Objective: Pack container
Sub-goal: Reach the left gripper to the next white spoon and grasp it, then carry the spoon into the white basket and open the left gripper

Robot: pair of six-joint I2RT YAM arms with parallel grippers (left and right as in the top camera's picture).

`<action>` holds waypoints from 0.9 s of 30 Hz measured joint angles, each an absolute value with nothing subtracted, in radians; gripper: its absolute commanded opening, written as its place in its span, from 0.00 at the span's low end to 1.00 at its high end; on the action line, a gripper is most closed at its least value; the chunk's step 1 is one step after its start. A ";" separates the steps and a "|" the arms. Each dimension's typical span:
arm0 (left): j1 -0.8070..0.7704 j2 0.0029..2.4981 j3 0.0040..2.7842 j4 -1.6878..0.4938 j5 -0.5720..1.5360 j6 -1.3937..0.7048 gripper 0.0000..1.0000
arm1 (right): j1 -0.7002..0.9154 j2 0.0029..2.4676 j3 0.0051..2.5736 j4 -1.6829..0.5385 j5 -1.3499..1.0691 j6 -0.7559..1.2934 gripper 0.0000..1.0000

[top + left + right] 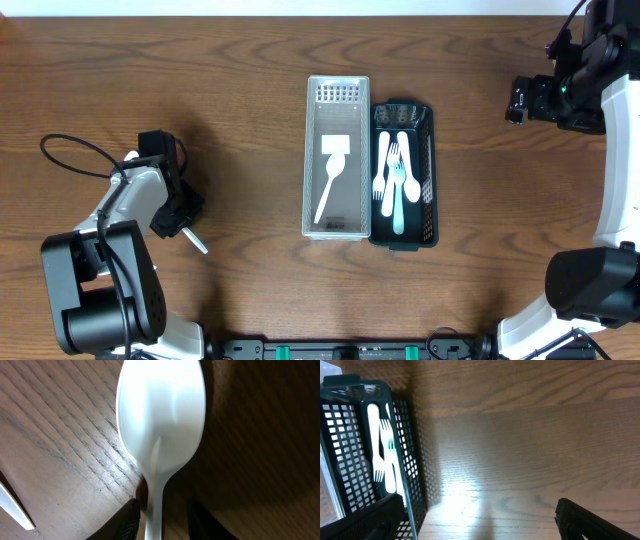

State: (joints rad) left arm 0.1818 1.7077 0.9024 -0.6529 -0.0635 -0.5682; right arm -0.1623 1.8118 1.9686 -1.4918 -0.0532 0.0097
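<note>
From overhead, the left gripper (183, 225) is seen low at the left of the table (250, 80). It is part open around a white spoon (196, 241), of which only one end is shown past the fingers. A clear container (312, 150) is set at the centre, with a white spoon (331, 175) laid inside it. A black mesh basket (430, 170) is placed just beside its right wall, and white forks (396, 170) are held in it. The right gripper (517, 101) is found at the upper right, well apart from both.

In the left wrist view, the spoon's bowl is shown large over the wood. Its handle lies loose between the dark fingers (125, 522).

In the right wrist view, the fingers (365, 520) are spread wide with nothing between them. The basket is seen at the left edge.
</note>
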 measured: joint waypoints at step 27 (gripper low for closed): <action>0.179 1.707 0.898 -0.659 -0.067 -0.482 0.06 | -0.162 1.812 1.969 -1.491 -0.054 0.010 0.99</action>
State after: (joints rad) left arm 0.1795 1.7073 0.8982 -0.6594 -0.0669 -0.4824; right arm -0.1623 1.8118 1.9686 -1.4906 -0.0536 0.0097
